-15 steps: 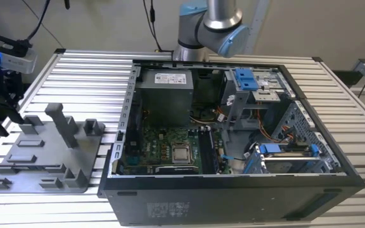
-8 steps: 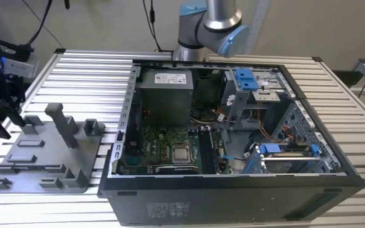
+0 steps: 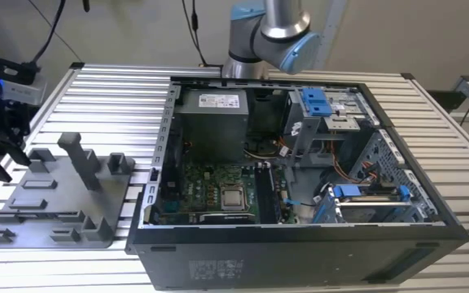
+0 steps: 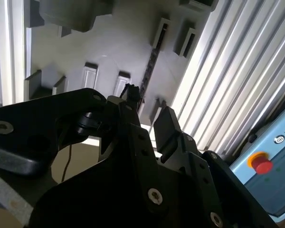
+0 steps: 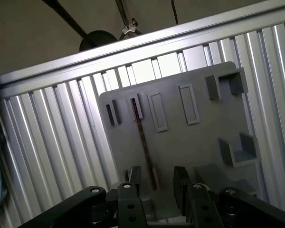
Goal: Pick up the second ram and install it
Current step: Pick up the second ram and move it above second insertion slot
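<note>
While wide apart and empty, jaws above the second ram [image 5: 143,142], grey fixture blocks [image 5: 235,149] alongside.

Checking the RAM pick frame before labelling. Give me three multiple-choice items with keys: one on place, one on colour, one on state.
1. Where is the second ram?
A) standing on edge in a slot of the fixture plate
B) held in the gripper, clear of the plate
C) lying flat on top of the plate

2. What colour is the fixture plate?
A) blue
B) grey
C) green

3. How is the gripper?
A) shut on the ram
B) shut, empty
C) open

Key:
1 A: in the first wrist view the second ram shows as a thin dark strip in the fixture plate.
2 B: the plate is plain grey.
3 C: the gripper has its fingers apart, with plate showing between them.
</note>
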Action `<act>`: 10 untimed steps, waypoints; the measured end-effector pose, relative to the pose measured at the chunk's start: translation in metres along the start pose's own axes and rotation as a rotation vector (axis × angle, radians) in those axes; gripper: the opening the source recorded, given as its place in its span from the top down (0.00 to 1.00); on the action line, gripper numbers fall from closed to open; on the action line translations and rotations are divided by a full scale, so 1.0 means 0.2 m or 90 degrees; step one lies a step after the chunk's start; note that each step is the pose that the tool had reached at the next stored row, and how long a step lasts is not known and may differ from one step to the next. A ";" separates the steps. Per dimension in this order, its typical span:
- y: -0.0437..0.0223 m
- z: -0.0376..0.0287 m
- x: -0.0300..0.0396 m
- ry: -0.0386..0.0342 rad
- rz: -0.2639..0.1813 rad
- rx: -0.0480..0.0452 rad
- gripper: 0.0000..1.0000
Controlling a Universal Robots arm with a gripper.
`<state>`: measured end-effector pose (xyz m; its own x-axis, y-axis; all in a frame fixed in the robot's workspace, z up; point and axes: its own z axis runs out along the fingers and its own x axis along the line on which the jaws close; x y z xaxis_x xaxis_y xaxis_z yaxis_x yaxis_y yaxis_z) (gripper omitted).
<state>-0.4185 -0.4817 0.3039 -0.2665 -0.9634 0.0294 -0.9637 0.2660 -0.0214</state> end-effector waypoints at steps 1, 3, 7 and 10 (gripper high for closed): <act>0.004 0.005 0.001 0.0000 -0.001 0.0000 0.58; 0.008 0.012 0.002 0.0000 -0.002 0.0000 0.58; 0.009 0.018 0.002 0.0003 -0.002 -0.0001 0.58; 0.009 0.019 0.002 0.0002 -0.002 0.0000 0.58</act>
<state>-0.4203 -0.4818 0.3001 -0.2636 -0.9642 0.0298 -0.9646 0.2630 -0.0213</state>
